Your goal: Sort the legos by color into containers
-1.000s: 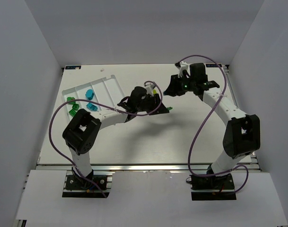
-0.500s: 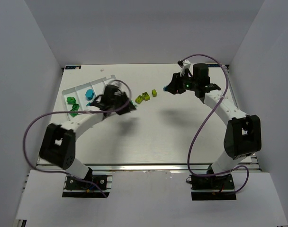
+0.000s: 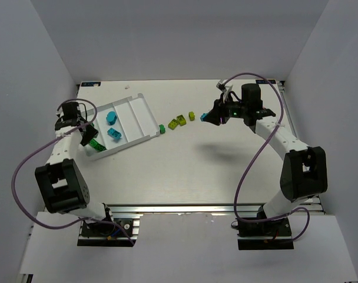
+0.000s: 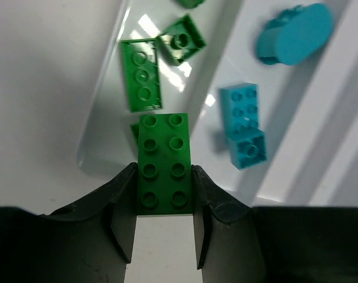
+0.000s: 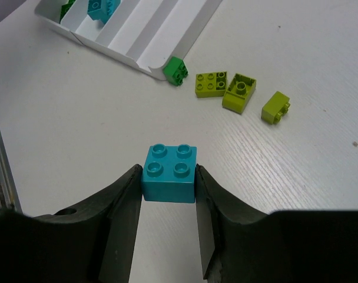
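My left gripper [image 4: 164, 194] is shut on a dark green eight-stud lego [image 4: 163, 162], held over the near left end of the white tray [image 3: 138, 109]. Below it, the tray's leftmost container holds more dark green legos [image 4: 142, 75]. The container beside it holds cyan legos [image 4: 242, 133]. My right gripper [image 5: 169, 188] is shut on a cyan four-stud lego [image 5: 169, 174] above the table, right of the loose pieces; in the top view that gripper [image 3: 208, 117] hangs at back centre-right.
Three yellow-green legos [image 5: 211, 84] [image 5: 239, 93] [image 5: 276, 107] lie in a row on the table right of the tray. A small dark green lego [image 5: 176, 71] rests against the tray's near right corner. The tray's two right compartments [image 3: 127, 112] show bare white.
My left arm has swung left from the table's middle to the tray's left end. My right gripper has drifted slightly nearer, still holding the cyan lego.
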